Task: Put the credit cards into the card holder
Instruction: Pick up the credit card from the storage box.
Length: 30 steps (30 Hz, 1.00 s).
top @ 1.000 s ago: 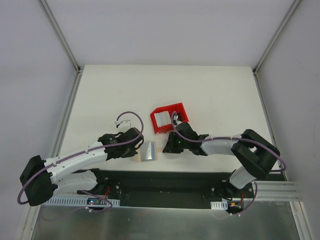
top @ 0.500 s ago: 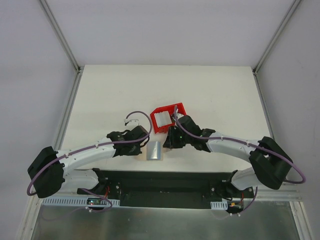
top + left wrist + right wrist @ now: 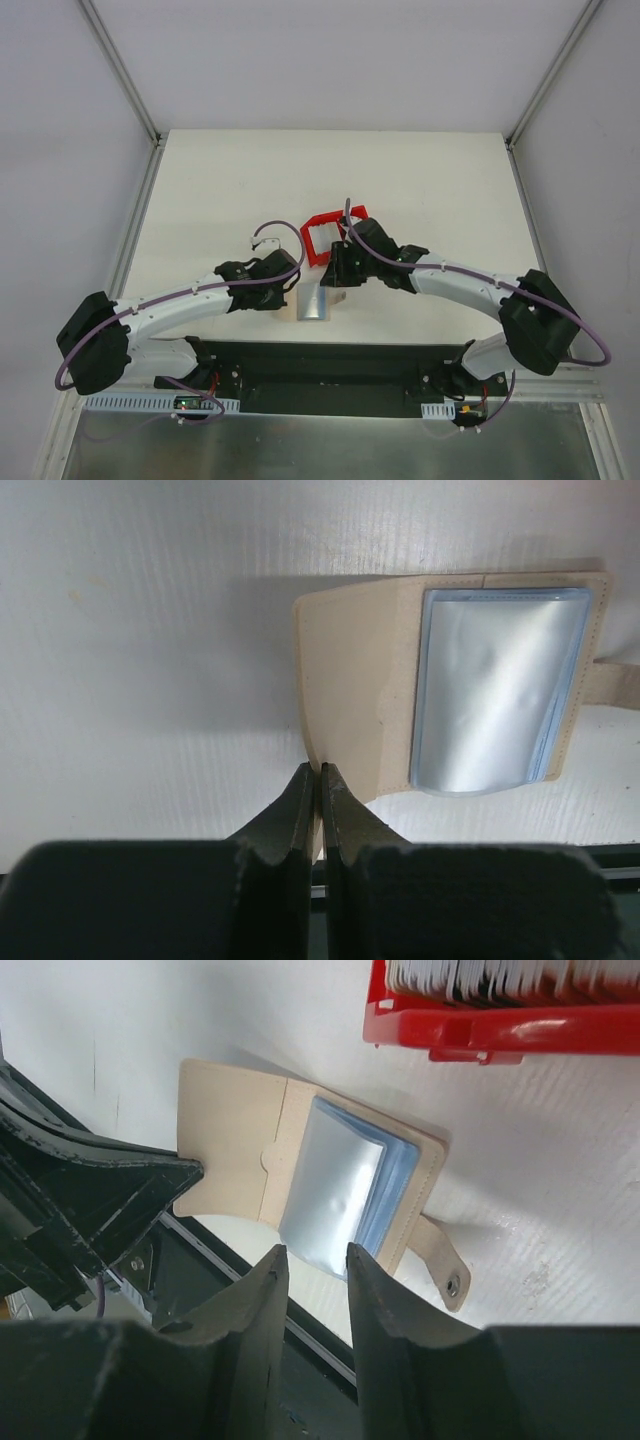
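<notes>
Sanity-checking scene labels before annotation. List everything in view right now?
table: one, white, under everything
card holder: one, tan with pale blue sleeves, lying open at the table's near edge
red bin: one, red, behind the card holder
credit cards: several, whitish, count unclear, in the red bin
left gripper: black, shut on the card holder's flap edge
right gripper: black, open, over the card holder, empty

**Robot lab test cell**

A white counter (image 3: 420, 180) stands boxed in by blank white walls (image 3: 330, 60) and aluminium rails (image 3: 121, 70). At the counter's near edge, two cabled arms (image 3: 170, 310) are bolted to a black base plate (image 3: 330, 362).
</notes>
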Motion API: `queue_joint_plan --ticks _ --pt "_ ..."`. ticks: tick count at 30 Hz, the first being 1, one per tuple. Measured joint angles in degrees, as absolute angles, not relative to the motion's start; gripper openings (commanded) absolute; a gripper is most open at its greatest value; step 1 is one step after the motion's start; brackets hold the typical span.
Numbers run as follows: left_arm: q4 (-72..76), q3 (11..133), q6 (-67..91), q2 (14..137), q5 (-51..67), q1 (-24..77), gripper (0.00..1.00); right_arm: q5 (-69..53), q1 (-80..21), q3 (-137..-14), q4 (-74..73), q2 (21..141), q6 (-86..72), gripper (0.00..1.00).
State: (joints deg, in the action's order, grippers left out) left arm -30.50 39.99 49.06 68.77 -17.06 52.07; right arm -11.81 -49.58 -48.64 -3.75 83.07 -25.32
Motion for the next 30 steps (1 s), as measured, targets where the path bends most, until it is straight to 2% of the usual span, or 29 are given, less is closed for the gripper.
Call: queue_joint_plan --ticks 3,13,20,22,24,26,30 --pt "-30.44 39.79 49.98 68.38 -17.04 52.07 0.00 -11.77 -48.51 -50.41 -5.48 83.05 -24.88 0.41" --pt "-30.28 38.87 52.47 65.41 -16.88 52.07 0.00 -10.11 -42.46 -61.32 -14.46 81.32 -18.22 0.54" --pt "-30.28 38.68 53.25 65.58 -16.97 52.07 0.00 -9.69 -39.38 -62.48 -18.50 81.67 -15.86 0.57" --pt "-30.26 38.68 53.41 65.80 -16.95 52.07 0.00 -10.17 -37.32 -64.66 -19.55 83.46 -15.11 0.62" --pt "-30.24 38.68 53.47 66.13 -16.95 52.07 0.00 -10.85 -35.73 -67.57 -20.01 86.02 -14.15 0.72" --pt "-30.20 38.68 53.54 66.41 -16.95 52.07 0.00 -11.35 -34.85 -70.13 -19.97 88.68 -13.06 0.78" --pt "-30.15 38.68 53.49 67.11 -16.97 52.07 0.00 -12.25 -34.46 -73.28 -20.32 93.41 -10.90 0.80"
